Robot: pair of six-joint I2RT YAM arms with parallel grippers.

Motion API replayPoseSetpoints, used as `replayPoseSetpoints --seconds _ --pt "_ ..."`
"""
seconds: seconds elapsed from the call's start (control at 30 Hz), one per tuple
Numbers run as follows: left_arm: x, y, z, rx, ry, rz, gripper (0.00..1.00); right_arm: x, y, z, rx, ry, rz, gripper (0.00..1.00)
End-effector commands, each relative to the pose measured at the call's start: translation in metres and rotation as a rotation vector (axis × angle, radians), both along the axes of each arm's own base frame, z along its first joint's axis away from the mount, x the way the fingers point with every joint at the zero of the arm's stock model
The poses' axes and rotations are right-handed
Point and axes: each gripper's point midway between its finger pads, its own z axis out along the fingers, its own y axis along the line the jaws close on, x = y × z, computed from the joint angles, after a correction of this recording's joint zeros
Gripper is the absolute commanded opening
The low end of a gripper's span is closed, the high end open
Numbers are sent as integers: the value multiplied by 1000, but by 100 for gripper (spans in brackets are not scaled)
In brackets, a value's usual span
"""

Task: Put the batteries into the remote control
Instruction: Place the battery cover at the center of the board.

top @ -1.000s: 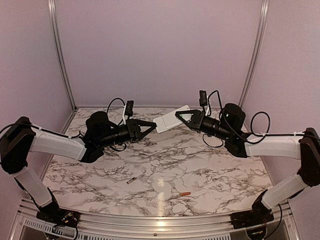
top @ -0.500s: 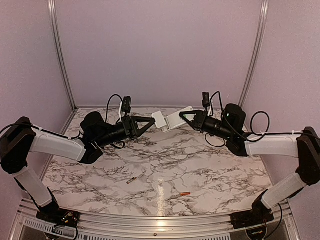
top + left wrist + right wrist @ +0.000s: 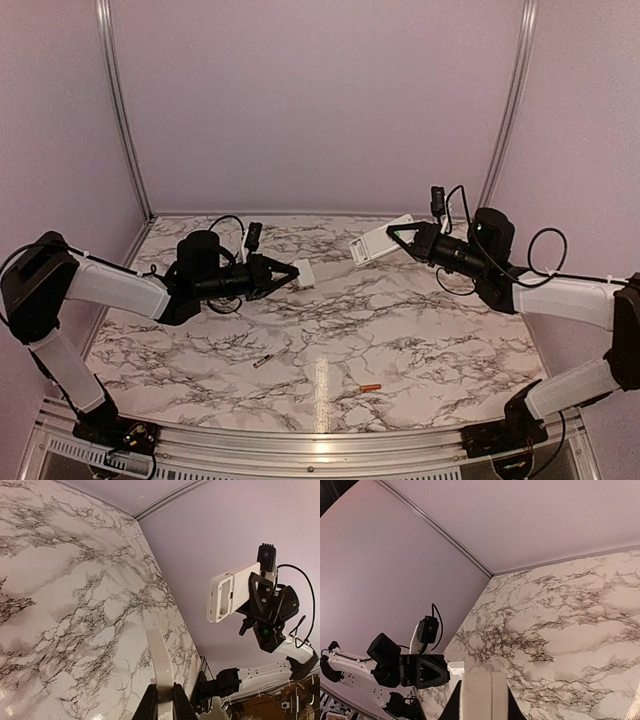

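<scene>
My right gripper (image 3: 395, 237) is shut on the white remote control (image 3: 374, 242) and holds it in the air over the back right of the table. In the left wrist view the remote control (image 3: 241, 587) shows an open battery bay (image 3: 225, 598) at its end. A small white cover plate (image 3: 304, 273) sits in my shut left gripper (image 3: 291, 272), well above the table at centre left. That cover (image 3: 161, 662) is thin and slightly curved. Both batteries lie on the marble near the front: a brass-coloured one (image 3: 262, 361) and an orange-red one (image 3: 370, 387).
The marble table (image 3: 420, 340) is walled by plain lilac panels with aluminium posts (image 3: 120, 110) at the back corners. Black cables loop off both wrists. A metal rail (image 3: 320, 442) runs along the near edge between the arm bases.
The grippers have drawn apart. The left one moved left and down with the cover plate, now separate from the remote. The right one carried the remote to the right.
</scene>
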Motion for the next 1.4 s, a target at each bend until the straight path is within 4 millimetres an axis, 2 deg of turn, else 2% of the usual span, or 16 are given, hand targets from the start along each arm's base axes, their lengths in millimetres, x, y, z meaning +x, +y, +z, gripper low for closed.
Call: replayPoseSetpoints --seconds 0.0,0.17,0.67,0.77,0.9,1.1,1.23,1.3,1.37 --pt "-11 7 -70 162 138 -29 0 -10 1 -3 -50 -23 51 0" --pt "-14 9 -99 202 211 -41 0 -14 3 -12 -55 -5 77 0" --pt "-5 20 -157 228 351 -21 0 -21 11 -22 -32 29 150 0" --pt "-4 27 -164 260 365 3 7 -23 14 -23 -25 32 168 0" --pt "-4 38 -168 316 370 38 25 -24 15 -24 -27 30 182 0" --pt "-2 56 -167 420 346 97 45 -29 18 -26 -26 35 220 0" --pt "2 70 -152 462 280 149 54 -34 22 -31 -35 50 266 0" --pt "6 72 -124 447 185 158 58 -37 24 -35 -44 64 293 0" --pt "3 65 -92 403 72 122 62 -42 27 -38 -43 76 333 0"
